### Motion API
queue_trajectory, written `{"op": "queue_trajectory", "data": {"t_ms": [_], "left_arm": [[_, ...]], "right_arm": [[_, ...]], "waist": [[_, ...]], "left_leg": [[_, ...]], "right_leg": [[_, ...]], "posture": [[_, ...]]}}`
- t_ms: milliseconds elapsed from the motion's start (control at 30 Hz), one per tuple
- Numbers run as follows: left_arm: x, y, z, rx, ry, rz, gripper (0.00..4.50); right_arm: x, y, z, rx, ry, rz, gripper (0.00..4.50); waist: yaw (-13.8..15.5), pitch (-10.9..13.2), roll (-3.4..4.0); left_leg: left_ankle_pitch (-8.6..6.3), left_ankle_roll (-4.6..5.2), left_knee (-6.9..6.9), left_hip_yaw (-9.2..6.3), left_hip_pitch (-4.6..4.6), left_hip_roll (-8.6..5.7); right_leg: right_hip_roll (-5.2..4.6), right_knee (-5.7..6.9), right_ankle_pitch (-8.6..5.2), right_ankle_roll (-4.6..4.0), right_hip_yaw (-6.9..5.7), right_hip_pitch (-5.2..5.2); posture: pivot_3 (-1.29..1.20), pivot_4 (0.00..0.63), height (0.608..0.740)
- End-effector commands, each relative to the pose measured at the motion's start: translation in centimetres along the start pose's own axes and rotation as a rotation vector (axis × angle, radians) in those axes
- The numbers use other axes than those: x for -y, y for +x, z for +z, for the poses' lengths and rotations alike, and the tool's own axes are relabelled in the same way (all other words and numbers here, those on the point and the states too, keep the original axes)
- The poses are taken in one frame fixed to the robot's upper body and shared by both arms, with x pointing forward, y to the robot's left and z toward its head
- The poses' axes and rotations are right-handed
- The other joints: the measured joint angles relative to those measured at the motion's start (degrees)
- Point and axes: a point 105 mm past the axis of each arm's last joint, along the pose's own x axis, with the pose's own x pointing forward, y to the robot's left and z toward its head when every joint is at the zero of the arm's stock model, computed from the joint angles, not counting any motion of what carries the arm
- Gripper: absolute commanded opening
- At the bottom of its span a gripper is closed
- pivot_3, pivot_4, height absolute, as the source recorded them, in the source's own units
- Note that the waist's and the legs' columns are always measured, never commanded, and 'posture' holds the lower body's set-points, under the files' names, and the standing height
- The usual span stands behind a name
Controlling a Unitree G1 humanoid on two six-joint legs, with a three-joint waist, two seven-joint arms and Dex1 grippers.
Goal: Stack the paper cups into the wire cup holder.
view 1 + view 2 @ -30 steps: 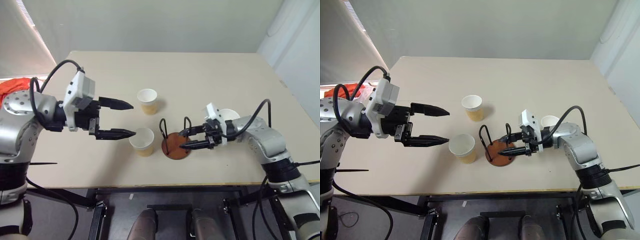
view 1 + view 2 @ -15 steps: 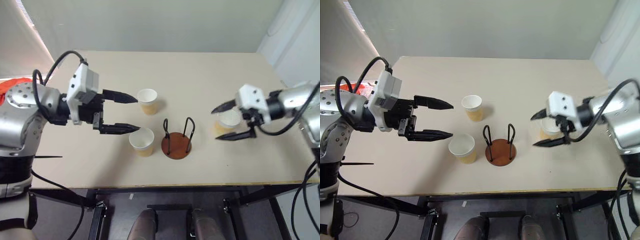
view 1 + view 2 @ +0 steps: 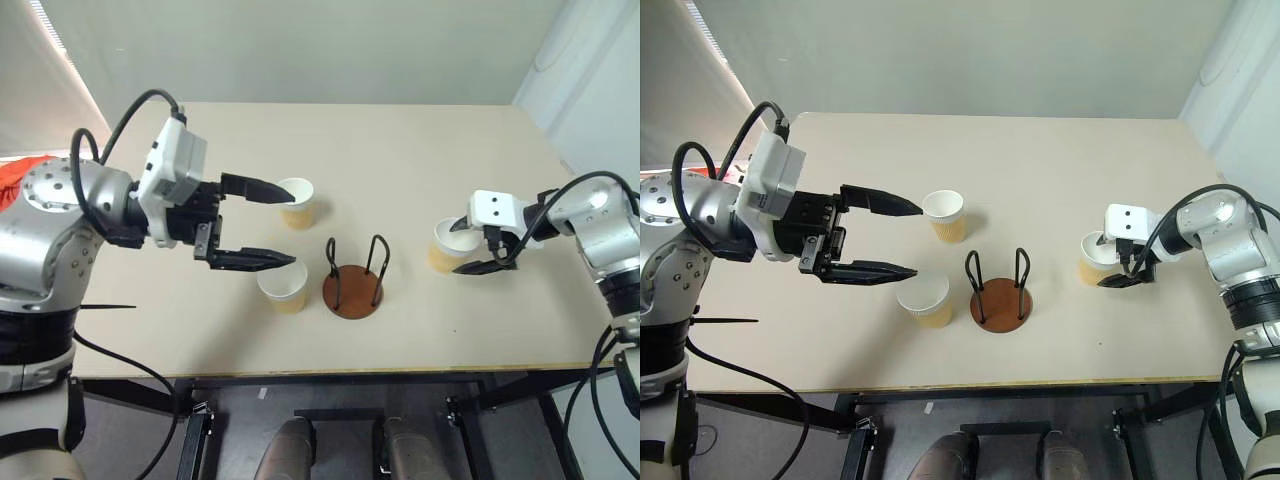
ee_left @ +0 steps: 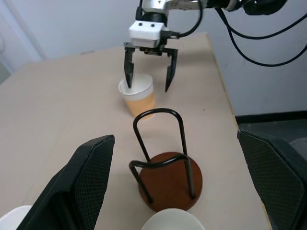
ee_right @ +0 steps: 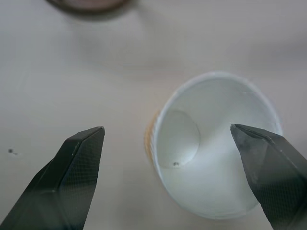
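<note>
Now right gripper (image 4: 147,81) jaws wide apart astride paper cup (image 4: 137,93); left gripper (image 3: 270,224) jaws wide apart, empty.

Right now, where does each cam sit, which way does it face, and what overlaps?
Head stereo pair: on the head, facing forward and down at the table, both arms in frame.
Left wrist: looks along the open left gripper across the wire cup holder to the right gripper.
Right wrist: looks down past the open right gripper, one finger inside a paper cup.
Shared: that cup, seen by all views.
</note>
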Motion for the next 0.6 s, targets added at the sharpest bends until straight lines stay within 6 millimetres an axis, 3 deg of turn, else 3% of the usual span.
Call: {"op": "queue_trajectory", "data": {"t_ms": [33,267,400,467,600], "left_arm": [[0.1,-0.6,0.6,-0.025,0.039,0.037,4.50],[0.3,-0.9,-0.2,-0.056,0.022,0.042,4.50],[0.1,-1.1,-0.9,-0.086,0.013,0.055,4.50],[0.1,-1.1,-1.0,-0.091,0.014,0.055,4.50],[-0.1,-1.6,-0.4,-0.069,0.019,0.066,4.50]], "right_arm": [[0.8,-0.3,0.2,-0.004,-0.026,-0.017,3.89],[0.8,-0.1,0.4,0.012,-0.034,0.000,1.52],[0.3,-1.0,1.0,0.046,-0.025,0.043,0.08],[0.2,-2.1,2.6,0.107,-0.050,0.062,0.03],[0.5,-5.5,8.4,0.289,-0.174,0.051,0.03]], "waist": [[0.00,0.00,0.00],[-0.01,0.01,0.02],[0.02,0.01,0.02],[0.00,0.02,0.03],[-0.09,0.10,0.16]], "left_leg": [[-0.01,-0.01,0.00,0.00,0.00,0.00],[-0.02,-0.03,0.00,0.00,0.00,0.00],[-0.02,-0.04,0.00,0.00,-0.01,-0.02],[-0.03,-0.04,0.00,0.00,-0.01,-0.02],[-0.02,-0.06,-0.02,0.03,-0.06,-0.03]], "right_leg": [[0.00,0.00,0.00,0.00,0.00,0.00],[-0.01,0.02,0.00,-0.03,0.00,0.00],[-0.03,0.01,-0.01,-0.05,0.00,0.00],[-0.02,0.01,-0.02,-0.06,0.00,0.00],[-0.02,0.01,-0.05,-0.11,0.00,-0.06]], "posture": [[0.00,0.150,0.740],[0.00,0.150,0.740],[0.00,0.150,0.740],[0.00,0.150,0.740],[0.00,0.150,0.740]]}}
